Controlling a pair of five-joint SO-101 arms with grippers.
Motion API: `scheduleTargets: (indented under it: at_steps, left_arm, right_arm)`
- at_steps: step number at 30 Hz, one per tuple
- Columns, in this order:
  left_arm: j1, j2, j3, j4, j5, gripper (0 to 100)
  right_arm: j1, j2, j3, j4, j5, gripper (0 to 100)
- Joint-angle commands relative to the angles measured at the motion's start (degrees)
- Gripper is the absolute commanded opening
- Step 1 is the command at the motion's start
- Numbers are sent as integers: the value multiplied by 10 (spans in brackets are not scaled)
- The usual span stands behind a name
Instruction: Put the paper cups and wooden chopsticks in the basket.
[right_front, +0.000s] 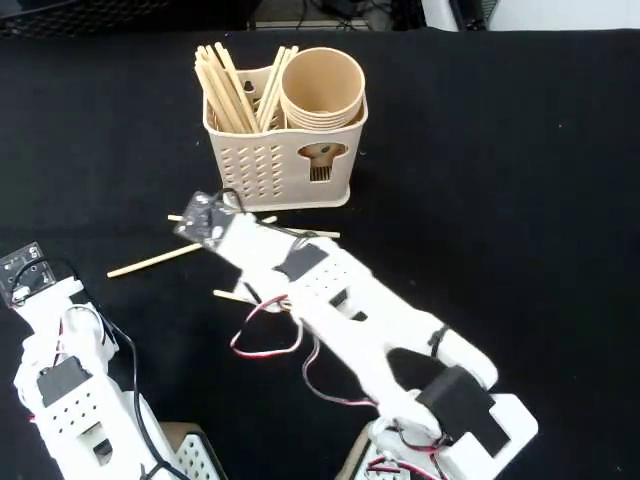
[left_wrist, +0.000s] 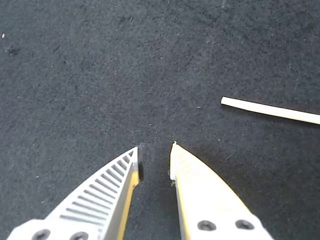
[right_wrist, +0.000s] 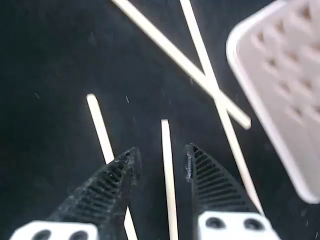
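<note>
My right jaws, spread, straddle one of four slim loose wooden chopsticks (right_wrist: 168, 170) at 6 o'clock from the perforated basket (right_front: 275, 165). Inside it stand nested paper cups (right_front: 322, 88); my left jaws gape over the matte black table (left_wrist: 100, 60).

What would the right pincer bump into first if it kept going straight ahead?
The right pincer would most likely meet the chopstick lying between its open jaws, though depth is hard to judge. Two crossed chopsticks lie farther on.
</note>
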Motion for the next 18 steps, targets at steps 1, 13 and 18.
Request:
scheduleTargets:
  at_steps: [1,13,18]
  left_arm:
    - [1,-6,-8,-6,1,122]
    - [-78,-6,-22,-5,4,120]
    - [-128,-6,-30,-5,4,120]
  right_arm:
    - [-21,7,-64,-13,6,159]
    - [-31,170,-193,-134,6,158]
    - [-44,236,-256,-137,-34,158]
